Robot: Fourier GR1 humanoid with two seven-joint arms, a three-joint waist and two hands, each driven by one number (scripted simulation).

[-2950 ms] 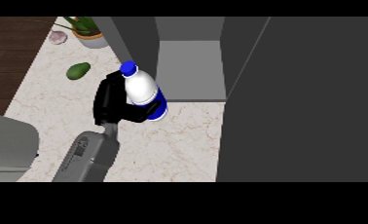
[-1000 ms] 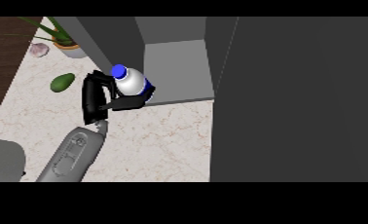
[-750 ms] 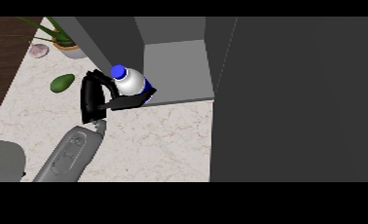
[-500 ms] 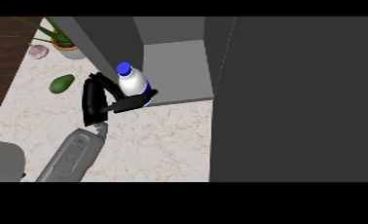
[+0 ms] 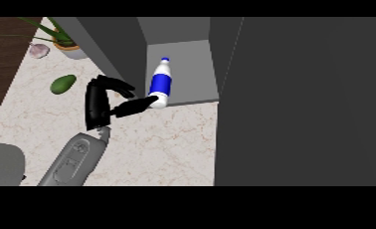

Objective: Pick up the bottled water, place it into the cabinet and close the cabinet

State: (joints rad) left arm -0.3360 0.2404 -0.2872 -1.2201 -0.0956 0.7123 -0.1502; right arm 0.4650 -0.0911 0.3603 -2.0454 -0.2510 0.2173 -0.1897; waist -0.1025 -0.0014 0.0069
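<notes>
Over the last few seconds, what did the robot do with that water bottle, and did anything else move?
The left hand carried the bottle from the counter toward the open cabinet and set it on the cabinet floor. Its fingers have since uncurled; only fingertips remain near the bottle's base. The avocado, the potted plant and the cabinet door stayed put. The right hand never shows.

No writing can be read anywhere. The water bottle (image 5: 160,84), at about eleven o'clock, carries a plain blue band without legible words.
</notes>
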